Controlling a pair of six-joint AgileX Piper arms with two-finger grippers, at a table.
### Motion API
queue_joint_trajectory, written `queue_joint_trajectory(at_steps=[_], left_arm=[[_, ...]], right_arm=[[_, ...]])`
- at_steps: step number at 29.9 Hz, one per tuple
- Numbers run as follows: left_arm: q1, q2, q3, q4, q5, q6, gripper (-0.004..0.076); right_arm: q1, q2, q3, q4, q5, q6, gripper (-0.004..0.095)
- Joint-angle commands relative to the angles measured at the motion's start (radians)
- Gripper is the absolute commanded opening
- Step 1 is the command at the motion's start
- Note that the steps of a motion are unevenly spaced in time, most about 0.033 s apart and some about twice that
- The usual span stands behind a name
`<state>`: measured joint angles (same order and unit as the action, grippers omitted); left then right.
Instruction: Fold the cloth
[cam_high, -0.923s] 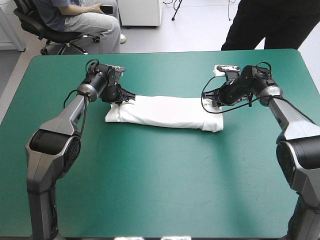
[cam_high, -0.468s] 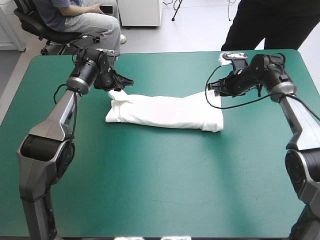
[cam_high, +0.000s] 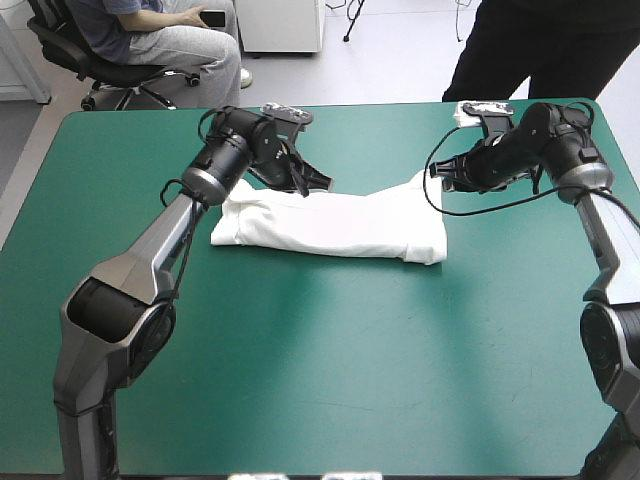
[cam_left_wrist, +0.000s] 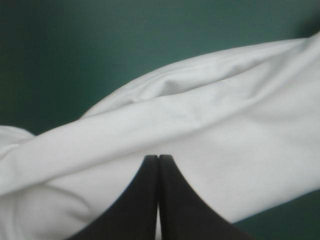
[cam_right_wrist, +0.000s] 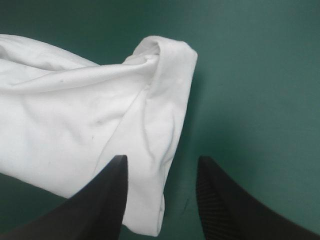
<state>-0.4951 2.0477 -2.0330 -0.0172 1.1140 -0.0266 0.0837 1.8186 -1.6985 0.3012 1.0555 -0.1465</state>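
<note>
Table (cam_high: 330, 380) with teal-green cover fills the high view. On its far half, about midway between the left and right edges, lies the white T-shirt (cam_high: 330, 225). It is folded into a long narrow bundle that runs from left to right. Its near edge lies flat on the cover. Its far right corner stands up in a small peak, and the left end has a low hump along the far edge.

The left gripper (cam_left_wrist: 158, 158) is at the far edge of the bundle, somewhat left of its middle. Its two black fingers (cam_left_wrist: 142, 205) are pressed together into one pointed arch, with only a thin pale line between them. The tips are directly over the white cloth, which spreads wide ahead of them and on both sides, and one broad fold crosses just beyond the tips. No layer is pinched between the fingers.

The right gripper (cam_right_wrist: 162, 159) is at the raised far right corner. Its fingers (cam_right_wrist: 107, 197) stand clearly apart and hold nothing. The end of the bundle lies ahead of them and reaches in between them. One finger is over the cloth, the other over bare cover, apart from the cloth.
</note>
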Motion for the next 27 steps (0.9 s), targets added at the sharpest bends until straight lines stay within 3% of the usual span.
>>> queue_joint_trajectory(at_steps=[1,21,24,27], left_arm=[[-0.045,-0.043,-0.028,-0.022,-0.058,0.0,-0.0017],[-0.093,0.159,-0.026,-0.051,-0.015,0.0,-0.0017],[-0.093,0.165,-0.026,-0.051,-0.01,0.0,-0.0017],[-0.093,0.165,-0.026,-0.054,-0.01,0.0,-0.0017]], right_arm=[[-0.01,-0.058,-0.03,0.028,-0.015,-0.007,0.0405],[-0.014,-0.052,-0.028,0.042,0.015,-0.025,0.0407],[-0.016,-0.039,-0.028,0.056,0.038,-0.069,0.0462],[-0.016,-0.016,-0.028,0.065,0.041,-0.093,0.061]])
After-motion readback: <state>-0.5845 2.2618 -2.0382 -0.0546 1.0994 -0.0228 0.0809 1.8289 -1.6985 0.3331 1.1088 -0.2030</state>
